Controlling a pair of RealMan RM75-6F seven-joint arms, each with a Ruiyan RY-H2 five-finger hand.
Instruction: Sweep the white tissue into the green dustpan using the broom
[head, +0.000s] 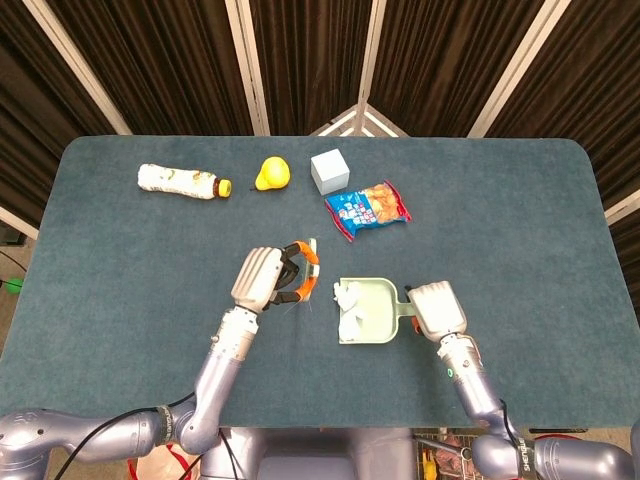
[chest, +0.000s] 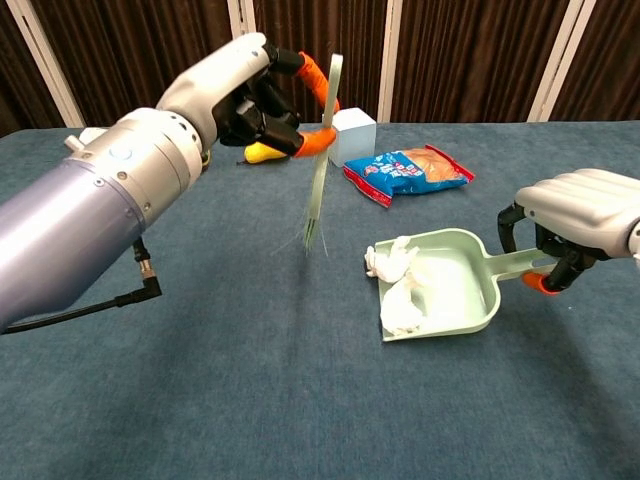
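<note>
My left hand (head: 262, 277) (chest: 232, 95) grips the small green broom (chest: 320, 170) (head: 308, 268) by its handle, bristles hanging down above the table, left of the dustpan. The green dustpan (chest: 450, 290) (head: 375, 310) lies flat on the table, and my right hand (chest: 575, 215) (head: 436, 308) holds its handle. White tissue (chest: 403, 297) (head: 348, 305) is crumpled at the pan's open left edge, one wad (chest: 388, 259) at the lip and another inside the pan.
At the back of the table lie a white bottle (head: 183, 181), a yellow pear (head: 271, 174), a pale cube (head: 330, 171) (chest: 352, 135) and a blue snack bag (head: 367, 208) (chest: 408, 171).
</note>
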